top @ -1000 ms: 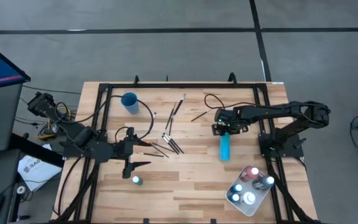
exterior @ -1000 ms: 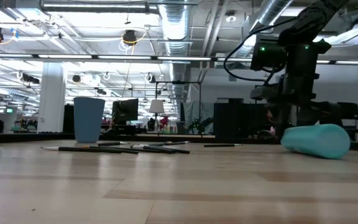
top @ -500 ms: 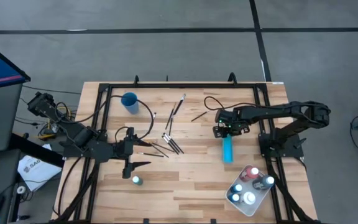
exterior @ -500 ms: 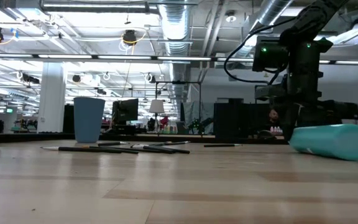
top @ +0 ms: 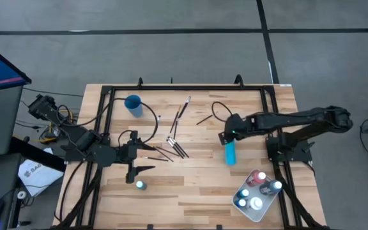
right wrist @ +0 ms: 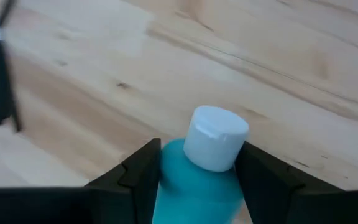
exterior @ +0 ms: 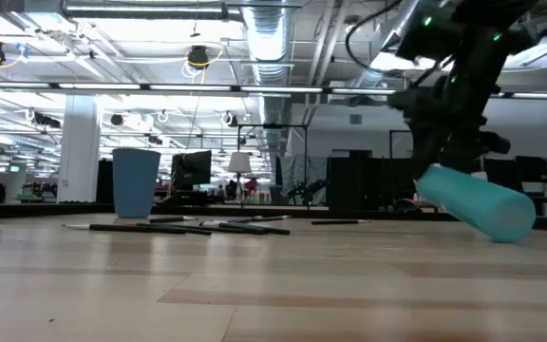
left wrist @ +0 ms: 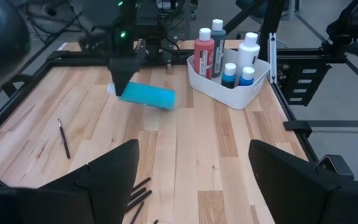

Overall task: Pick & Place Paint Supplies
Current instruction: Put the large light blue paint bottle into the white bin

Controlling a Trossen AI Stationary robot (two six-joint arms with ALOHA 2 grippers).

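High view: the right gripper (top: 228,139) sits right of centre, fingers clamped on the teal bottle (top: 230,153), whose long axis runs twelve to six. Bare counter (top: 190,185) lies open at its nine; the tray (top: 255,197) of bottles waits at its five, well apart. Brushes (top: 174,144) are scattered near centre, the cup (top: 133,104) at eleven. The left gripper (top: 147,158) rests at the left, fingers spread, a small bottle (top: 140,184) near it.

Low view: the teal bottle (exterior: 476,200) is tilted, gripped end raised, far end on the counter.

Left wrist view: the teal bottle (left wrist: 146,96) lies just beside the tray (left wrist: 232,93), with open wood in front.

Right wrist view: fingers (right wrist: 138,171) flank the teal body, pale cap (right wrist: 215,137) pointing away.
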